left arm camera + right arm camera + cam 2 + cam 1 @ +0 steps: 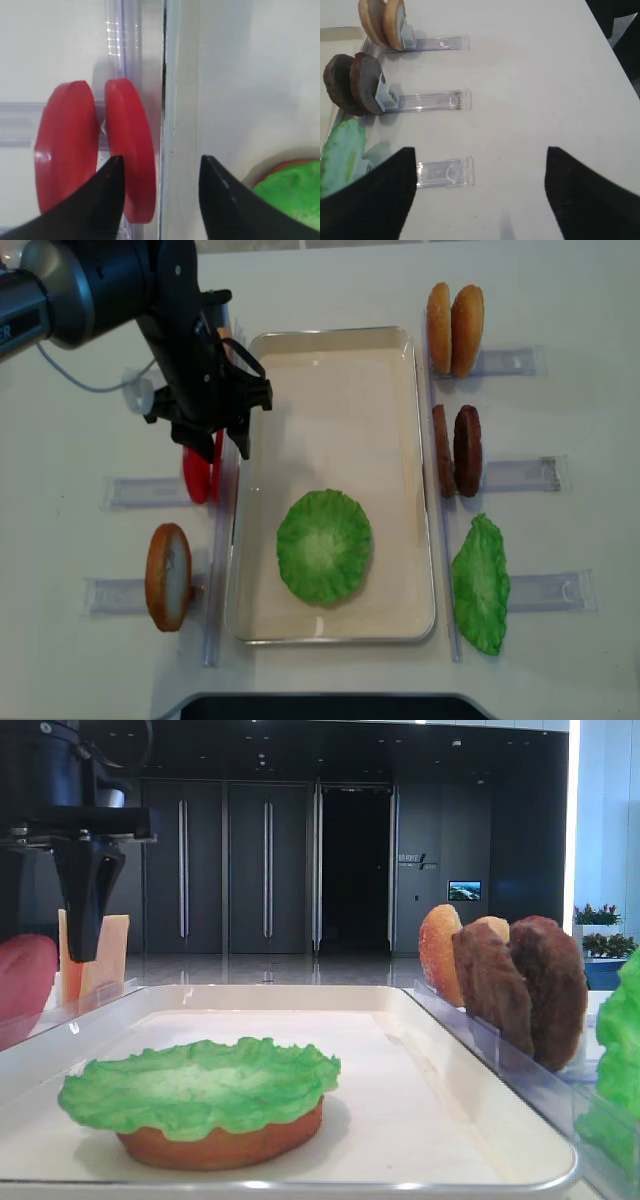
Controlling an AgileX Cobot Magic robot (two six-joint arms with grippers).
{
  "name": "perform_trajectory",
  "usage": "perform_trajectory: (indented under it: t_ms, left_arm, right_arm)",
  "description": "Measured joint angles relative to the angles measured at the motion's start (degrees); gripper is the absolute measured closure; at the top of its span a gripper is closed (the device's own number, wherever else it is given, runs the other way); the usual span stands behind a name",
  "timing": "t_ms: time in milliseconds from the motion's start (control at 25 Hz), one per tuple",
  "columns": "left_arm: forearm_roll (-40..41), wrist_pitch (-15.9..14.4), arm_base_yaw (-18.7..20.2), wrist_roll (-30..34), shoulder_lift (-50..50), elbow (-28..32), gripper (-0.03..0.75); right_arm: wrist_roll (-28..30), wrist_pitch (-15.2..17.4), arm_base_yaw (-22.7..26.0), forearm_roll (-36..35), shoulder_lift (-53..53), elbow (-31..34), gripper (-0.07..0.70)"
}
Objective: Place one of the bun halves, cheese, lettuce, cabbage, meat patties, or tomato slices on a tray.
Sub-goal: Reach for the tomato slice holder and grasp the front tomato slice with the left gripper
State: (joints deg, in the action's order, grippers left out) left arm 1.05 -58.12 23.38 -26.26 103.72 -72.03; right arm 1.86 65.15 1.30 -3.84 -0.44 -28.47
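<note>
The left gripper (222,445) hangs over the two tomato slices (95,155) standing on edge in a clear holder (145,492) just outside the tray's left rim. Its jaws stand apart, one finger (97,207) in front of the slices and the other (225,205) over the rim; whether either touches a slice cannot be told. On the white tray (330,360), near its front edge, a lettuce leaf (324,546) lies flat on a bun half (225,1142). Another bun half (168,576) stands in a holder off the tray's front-left corner. Along the tray's right side stand two more bun halves (454,328), two meat patties (457,451) and a second lettuce leaf (481,583). The right gripper (477,192) hovers above the table with jaws wide open, holding nothing.
</note>
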Motion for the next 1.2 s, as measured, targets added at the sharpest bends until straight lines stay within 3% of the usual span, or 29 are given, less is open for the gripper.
perform_trajectory:
  t_ms: [120, 600, 960, 1200]
  left_arm:
    - [0.76, 0.00, 0.00, 0.00, 0.00, 0.00, 0.387]
    - [2.31, -2.33, 0.00, 0.00, 0.00, 0.00, 0.409]
    - [3.87, -4.11, 0.00, 0.01, 0.00, 0.00, 0.629]
    - [4.31, -4.64, 0.00, 0.06, 0.00, 0.00, 0.652]
  right_arm:
    - [0.00, 0.00, 0.00, 0.00, 0.00, 0.00, 0.097]
    - [0.00, 0.00, 0.00, 0.00, 0.00, 0.00, 0.097]
    - [0.00, 0.00, 0.00, 0.00, 0.00, 0.00, 0.097]
    - [0.00, 0.00, 0.00, 0.00, 0.00, 0.00, 0.097]
